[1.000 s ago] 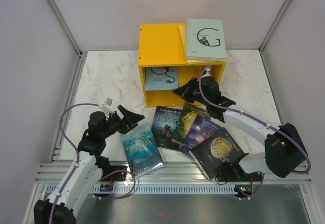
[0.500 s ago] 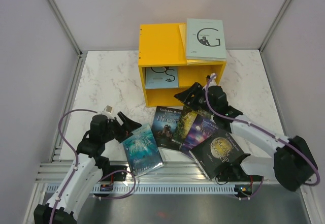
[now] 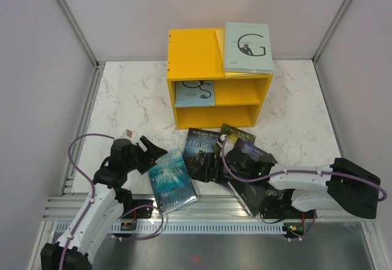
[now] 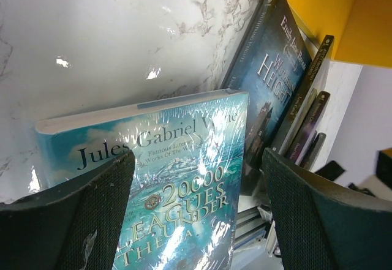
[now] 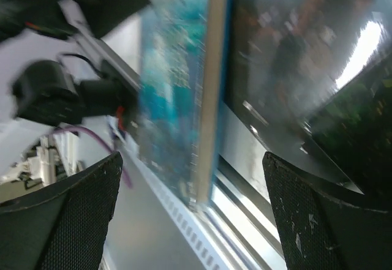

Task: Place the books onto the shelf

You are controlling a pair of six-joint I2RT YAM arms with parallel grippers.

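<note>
yellow shelf: stands at the far middle of the marble table, open side toward the arms, two compartments one above the other. grey "g" book: lies flat on the right part of the shelf's top, over a yellow book seen only as a strip at its left. pale blue book: sits in the upper compartment, at the left. remaining books: lie on the table in front of the shelf, fanned and overlapping. "20,000 leagues" book, blue ocean cover in shiny wrap: lies leftmost, nearest to the left arm. "wuthering heights" book: lies just right of it, dark cover up. green-covered book: peeks out further right, partly under the right arm; more dark books under that arm, covers mostly hidden. left gripper: hovers low at the far left corner of the "20,000 leagues" book, fingers wide apart, clamped on nothing. right gripper: points left across the fanned books, low beside the "wuthering heights" book, fingers spread wide, gripping nothing; blurred wrist view, so no telling about contact with the covers.
</note>
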